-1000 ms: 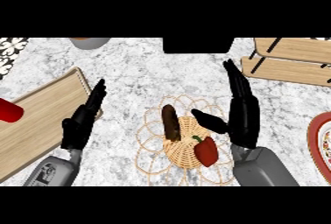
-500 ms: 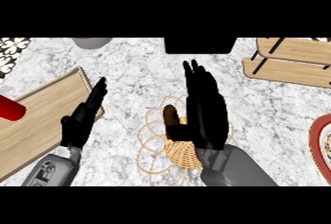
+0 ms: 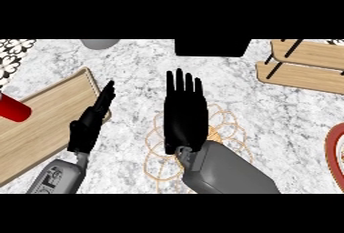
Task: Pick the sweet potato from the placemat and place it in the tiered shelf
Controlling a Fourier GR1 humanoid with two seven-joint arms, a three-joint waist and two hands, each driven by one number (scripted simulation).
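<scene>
My right hand (image 3: 184, 117) lies flat and open over the woven placemat (image 3: 225, 132), fingers pointing away from me. It covers the middle of the mat, so the sweet potato is hidden beneath it. The wooden tiered shelf (image 3: 304, 66) stands at the upper right of the counter, well apart from the hand. My left hand (image 3: 91, 125) rests open at the left, fingers up, beside the wooden board.
A wooden cutting board (image 3: 40, 125) lies at the left with a red object (image 3: 13, 109) on it. A red-rimmed plate (image 3: 334, 150) shows at the right edge. A grey bowl (image 3: 99, 43) and a black item (image 3: 212, 47) sit along the far edge.
My right hand has swept left from the mat's right side to over its middle, hiding the sweet potato and the red vegetable. The left hand stays where it was.
</scene>
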